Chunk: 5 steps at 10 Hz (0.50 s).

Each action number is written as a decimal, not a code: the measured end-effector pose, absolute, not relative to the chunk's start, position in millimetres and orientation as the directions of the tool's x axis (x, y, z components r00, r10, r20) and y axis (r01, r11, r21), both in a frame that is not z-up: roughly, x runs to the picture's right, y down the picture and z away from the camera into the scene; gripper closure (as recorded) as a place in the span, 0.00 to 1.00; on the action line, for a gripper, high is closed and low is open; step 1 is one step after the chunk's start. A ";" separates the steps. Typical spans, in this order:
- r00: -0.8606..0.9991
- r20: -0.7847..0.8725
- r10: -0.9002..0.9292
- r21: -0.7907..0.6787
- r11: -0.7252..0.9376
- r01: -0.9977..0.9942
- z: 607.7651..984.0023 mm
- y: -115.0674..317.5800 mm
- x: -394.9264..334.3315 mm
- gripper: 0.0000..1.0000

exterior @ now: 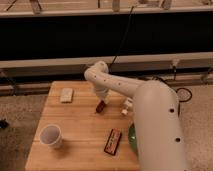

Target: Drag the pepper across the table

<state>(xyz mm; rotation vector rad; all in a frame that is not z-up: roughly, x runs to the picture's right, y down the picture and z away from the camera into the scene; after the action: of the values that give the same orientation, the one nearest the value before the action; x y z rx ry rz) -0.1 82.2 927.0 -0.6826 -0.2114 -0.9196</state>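
The pepper (100,107) is a small dark red-brown oblong lying on the light wooden table (80,125), near its middle toward the far side. My gripper (103,101) hangs at the end of the white arm right over the pepper, touching or nearly touching its top end. The arm's wrist hides the fingers, so their grip on the pepper does not show.
A white cup (50,136) stands at the front left. A pale rectangular sponge (66,94) lies at the far left. A red-and-black packet (113,141) lies at the front right, next to a green bowl (132,137) mostly hidden by my arm. A small white object (125,108) lies right of the pepper.
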 end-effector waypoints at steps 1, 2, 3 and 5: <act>0.602 0.447 -0.662 -0.450 0.415 0.791 926.8 81.5 1.6 0.99; 0.601 0.448 -0.662 -0.448 0.415 0.792 926.1 81.0 2.6 0.99; 0.599 0.451 -0.661 -0.447 0.414 0.793 925.2 82.1 2.7 0.99; 0.598 0.452 -0.662 -0.441 0.417 0.795 923.6 82.5 6.3 0.99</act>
<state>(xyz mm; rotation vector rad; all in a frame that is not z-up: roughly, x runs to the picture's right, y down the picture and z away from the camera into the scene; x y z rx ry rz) 6.3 82.5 923.6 -0.6749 -0.2206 -0.9234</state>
